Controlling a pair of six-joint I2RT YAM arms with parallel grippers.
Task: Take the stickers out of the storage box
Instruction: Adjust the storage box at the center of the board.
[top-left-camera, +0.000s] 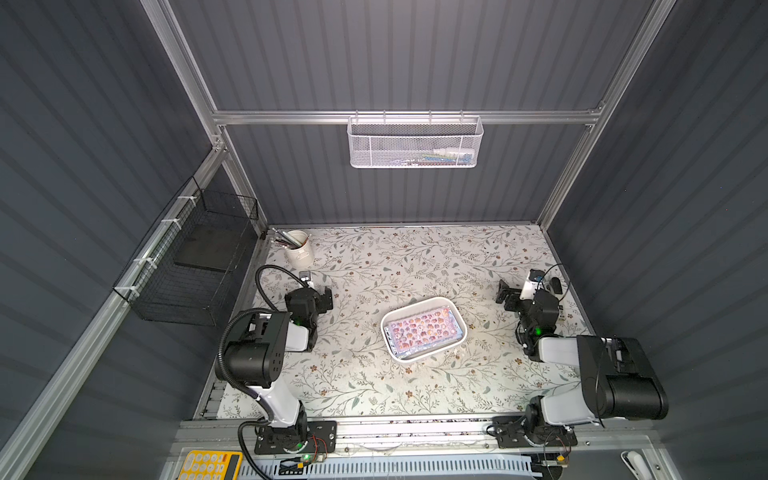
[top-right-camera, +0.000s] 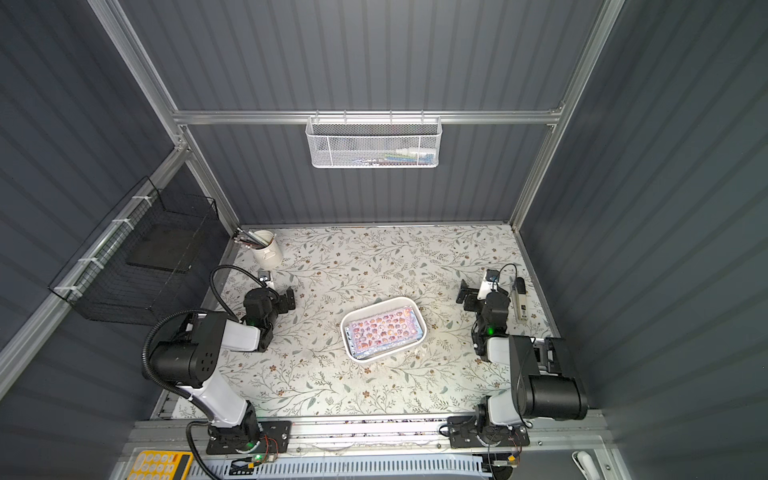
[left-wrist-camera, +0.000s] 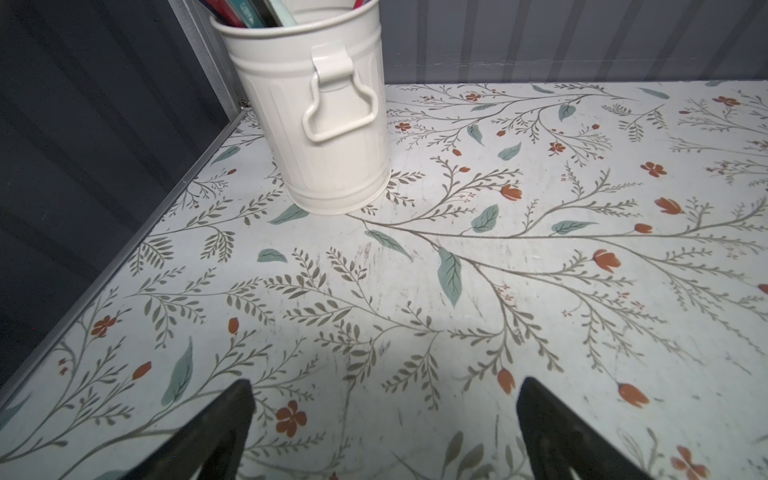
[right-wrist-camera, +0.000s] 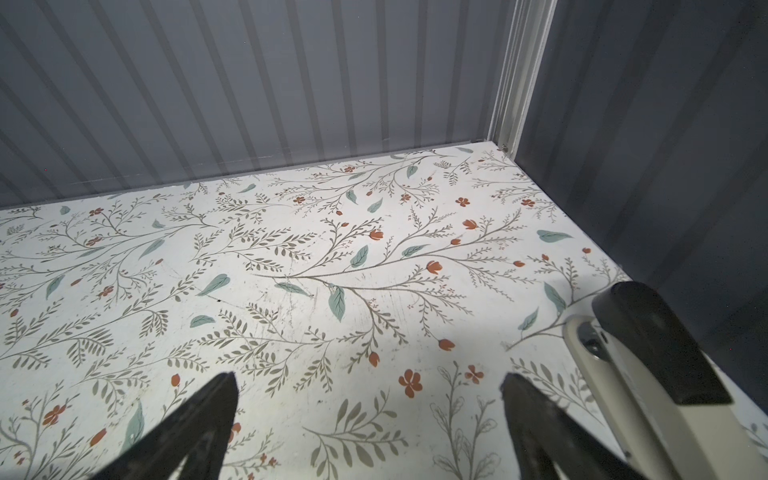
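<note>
The stickers (top-left-camera: 424, 330) lie flat in the storage box (top-left-camera: 434, 352) at the middle of the table (top-left-camera: 374, 257). The left gripper (left-wrist-camera: 384, 388) sits well apart, jaws wide and empty; the right gripper (right-wrist-camera: 370, 382) too.

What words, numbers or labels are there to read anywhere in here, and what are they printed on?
No text here can be read.
On the yellow calculator: key markings, too blurred.
On the stapler-like tool: a small dark label, too small to read.
On the teal pen in the cream pail: faint printing, blurred.
On the stickers in the storage box: only tiny cartoon figures, no legible words.
</note>
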